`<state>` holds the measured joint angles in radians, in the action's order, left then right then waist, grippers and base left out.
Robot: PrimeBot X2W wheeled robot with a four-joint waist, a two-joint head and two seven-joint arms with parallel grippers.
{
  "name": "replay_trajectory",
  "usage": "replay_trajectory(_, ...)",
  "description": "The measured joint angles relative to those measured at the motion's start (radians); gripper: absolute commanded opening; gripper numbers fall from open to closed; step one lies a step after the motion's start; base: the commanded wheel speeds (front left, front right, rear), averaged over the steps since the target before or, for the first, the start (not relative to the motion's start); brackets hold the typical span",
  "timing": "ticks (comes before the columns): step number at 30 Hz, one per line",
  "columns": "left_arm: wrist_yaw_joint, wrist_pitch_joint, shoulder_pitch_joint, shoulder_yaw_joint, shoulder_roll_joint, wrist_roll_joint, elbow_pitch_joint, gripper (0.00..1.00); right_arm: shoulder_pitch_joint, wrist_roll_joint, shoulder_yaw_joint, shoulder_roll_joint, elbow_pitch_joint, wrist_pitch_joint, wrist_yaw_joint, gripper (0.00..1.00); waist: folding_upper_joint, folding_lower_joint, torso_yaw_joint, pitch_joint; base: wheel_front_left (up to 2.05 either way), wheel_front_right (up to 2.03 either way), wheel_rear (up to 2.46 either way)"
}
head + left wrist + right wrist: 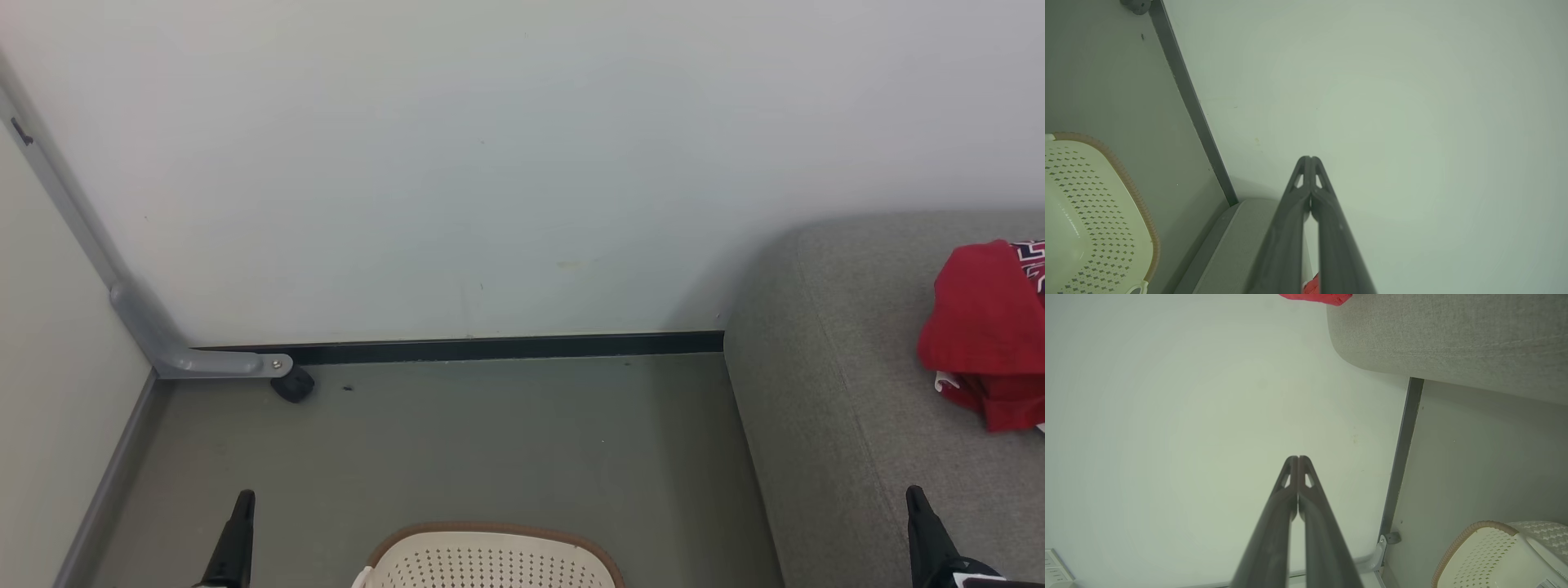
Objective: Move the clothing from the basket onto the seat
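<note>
Looking down from the head view, you see the clothing [984,327] lying in a red heap on the seat [841,392], well apart from the basket [490,531] on the floor at the bottom edge. The left gripper [245,495] and right gripper [914,490] are both pressed shut with nothing between their fingers. Your left wrist view shows perforated basket wall with no red in the visible part. Your right wrist view agrees. The transfer looks finished or nearly so. Next, tilt down and check the basket's hidden floor before any reach.

Pale wall [490,163], dark baseboard [490,349], grey floor [457,441] (black caster [292,385] at corner)
</note>
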<state>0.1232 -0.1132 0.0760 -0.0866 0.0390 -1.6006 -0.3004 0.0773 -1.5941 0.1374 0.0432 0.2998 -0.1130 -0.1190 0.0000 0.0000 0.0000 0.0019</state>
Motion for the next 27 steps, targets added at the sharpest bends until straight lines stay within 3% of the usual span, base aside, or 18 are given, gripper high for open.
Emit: replay_trajectory(27, 0.000, 0.000, 0.000, 0.000, 0.000, 0.000, 0.000, 0.00, 0.000, 0.000, 0.000, 0.000, 0.000, 0.000, 0.000, 0.00, 0.0000, 0.0000, 0.000, 0.000, 0.00, 0.00, 0.00)
